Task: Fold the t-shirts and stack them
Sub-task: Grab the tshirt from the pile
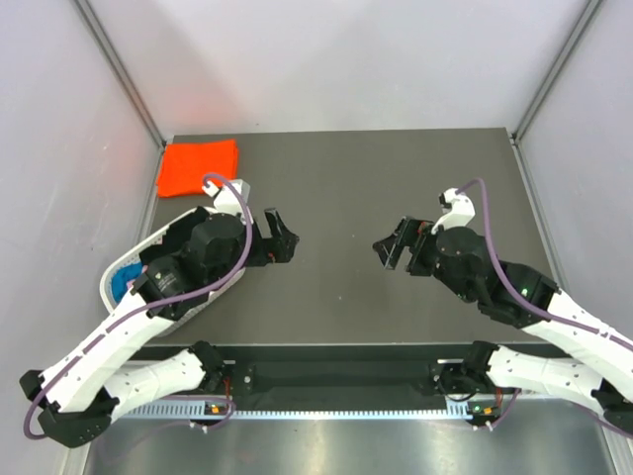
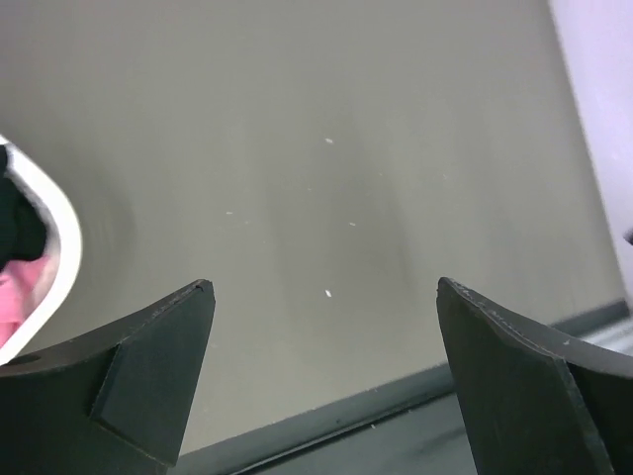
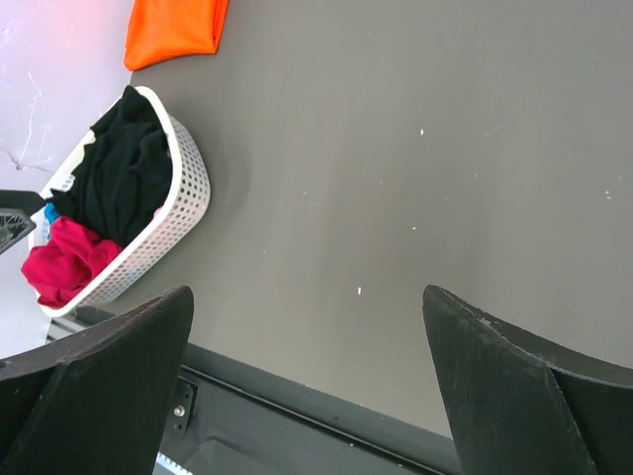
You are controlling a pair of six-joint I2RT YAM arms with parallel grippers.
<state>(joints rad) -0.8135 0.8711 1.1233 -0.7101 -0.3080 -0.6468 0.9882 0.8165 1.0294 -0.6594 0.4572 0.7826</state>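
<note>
A folded bright orange t-shirt [image 1: 198, 167] lies at the table's far left corner; it also shows in the right wrist view [image 3: 176, 30]. The white lattice basket [image 3: 188, 203] at the left holds a black t-shirt [image 3: 124, 163], a magenta one [image 3: 64, 259] and a bit of blue cloth [image 1: 121, 279]. Pink cloth [image 2: 18, 292] shows in the basket in the left wrist view. My left gripper [image 1: 280, 237] is open and empty above the table beside the basket. My right gripper [image 1: 394, 243] is open and empty right of centre.
The dark grey table [image 1: 346, 188] has a raised front rail [image 1: 336, 376]. Pale walls enclose the back and both sides. The left arm lies over most of the basket in the top view.
</note>
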